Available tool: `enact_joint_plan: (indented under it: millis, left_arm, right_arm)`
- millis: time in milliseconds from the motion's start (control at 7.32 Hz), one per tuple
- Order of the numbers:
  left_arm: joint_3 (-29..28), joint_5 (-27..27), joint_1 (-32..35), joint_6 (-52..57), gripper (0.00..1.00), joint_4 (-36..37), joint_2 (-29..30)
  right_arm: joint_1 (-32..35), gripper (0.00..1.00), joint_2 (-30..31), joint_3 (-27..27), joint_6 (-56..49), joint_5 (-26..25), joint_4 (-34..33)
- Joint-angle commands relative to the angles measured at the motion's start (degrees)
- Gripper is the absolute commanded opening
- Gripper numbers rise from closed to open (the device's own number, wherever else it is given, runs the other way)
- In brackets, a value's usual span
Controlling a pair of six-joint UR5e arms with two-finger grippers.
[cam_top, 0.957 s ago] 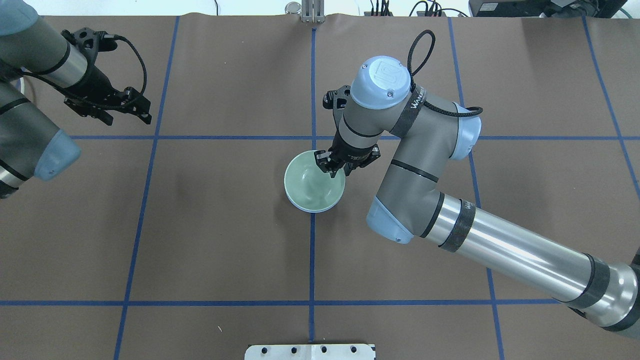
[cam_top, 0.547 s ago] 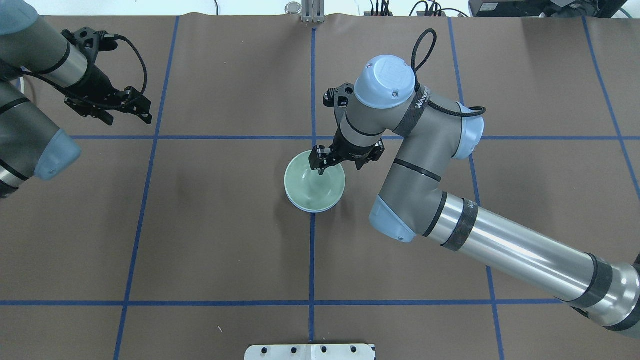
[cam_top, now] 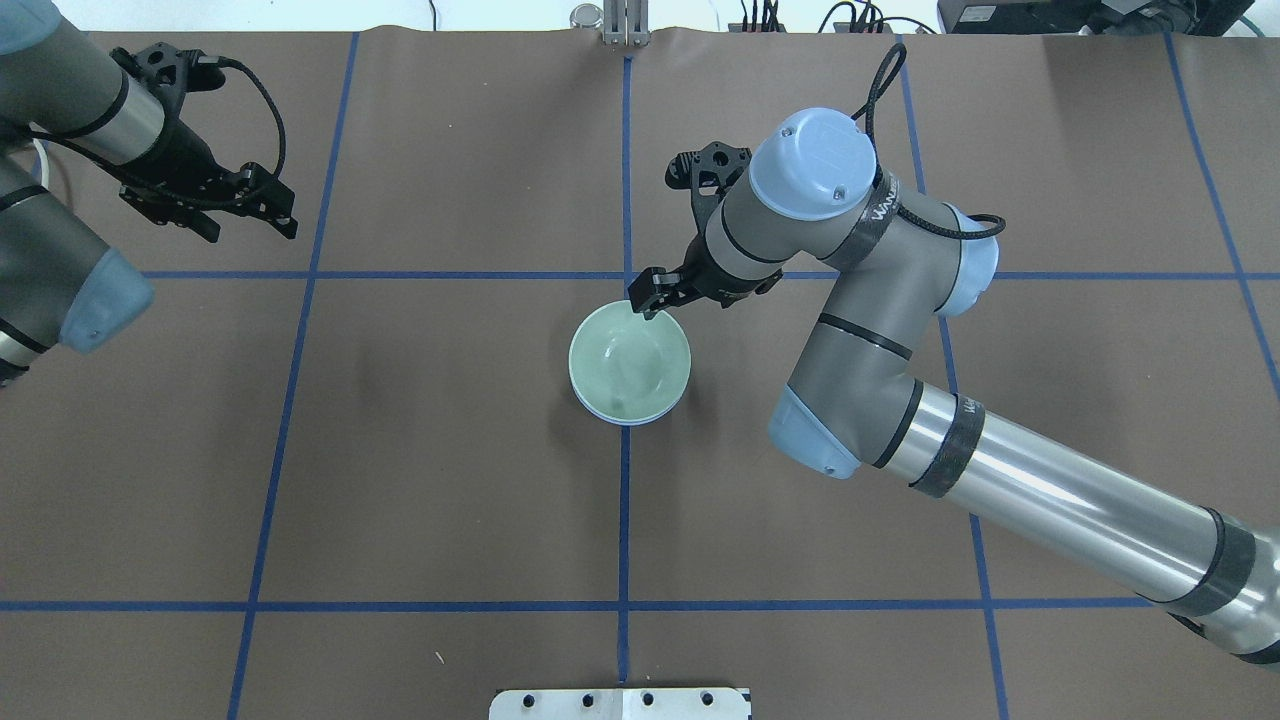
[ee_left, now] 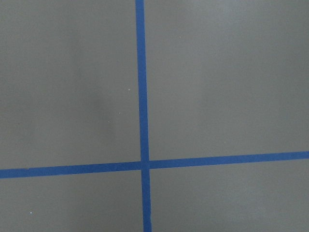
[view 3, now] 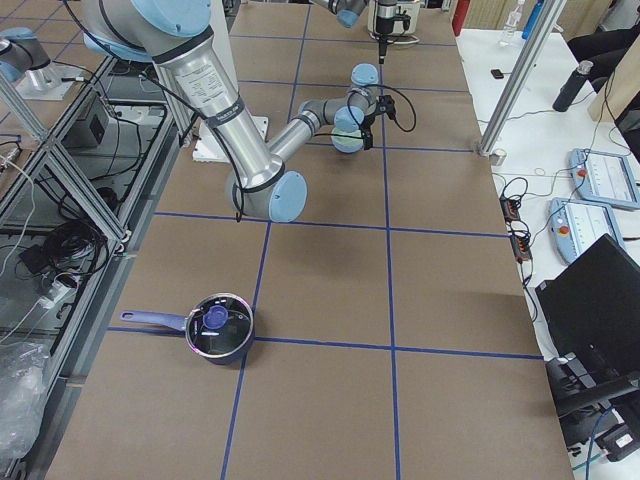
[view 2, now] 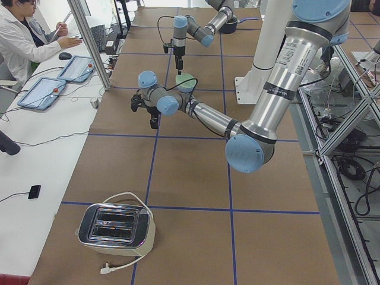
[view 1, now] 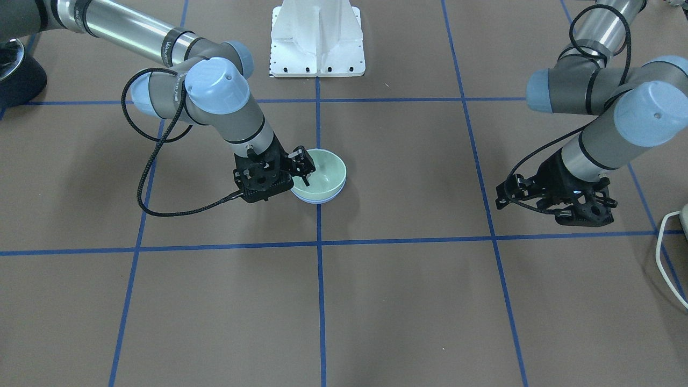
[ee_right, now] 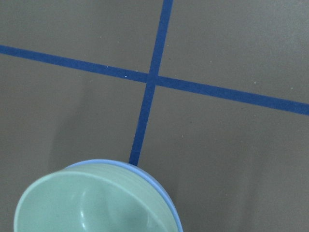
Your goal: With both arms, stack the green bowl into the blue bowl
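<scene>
Inside blue bowl [cam_top: 626, 422] sits green bowl [cam_top: 628, 362]; right gripper [cam_top: 670, 295] seemingly above rim

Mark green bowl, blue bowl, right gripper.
green bowl [cam_top: 630, 360]: overhead view, inner floor.
blue bowl [ee_right: 171, 205]: right wrist view, rim edge showing under the green one.
right gripper [cam_top: 668, 300]: overhead view, midway between its fingertips.
</scene>
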State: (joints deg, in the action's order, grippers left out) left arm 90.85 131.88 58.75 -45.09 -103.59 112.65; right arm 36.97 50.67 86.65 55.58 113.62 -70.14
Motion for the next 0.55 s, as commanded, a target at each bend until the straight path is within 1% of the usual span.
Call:
enact_joint_plan:
  millis: [0, 137, 273, 410]
  left_arm:
    - [-0.1, 0.0, 0.7, 0.1, 0.97, 0.1, 0.0]
    - [-0.3, 0.0, 0.9, 3.2, 0.97, 0.1, -0.1]
    - [-0.8, 0.0, 2.4, 6.7, 0.97, 1.1, -0.5]
    - [-0.9, 0.0, 4.4, 12.4, 0.98, 3.8, -0.9]
  right_arm:
    - [0.6, 1.0, 1.3, 0.5, 0.4, -2.9, 3.1]
    - [1.1, 1.0, 2.2, 2.5, 0.4, -3.0, 3.1]
    - [2.6, 1.0, 5.4, 4.9, -0.4, -2.7, 2.9]
    - [4.6, 1.0, 10.5, 9.8, -0.6, -1.9, 2.2]
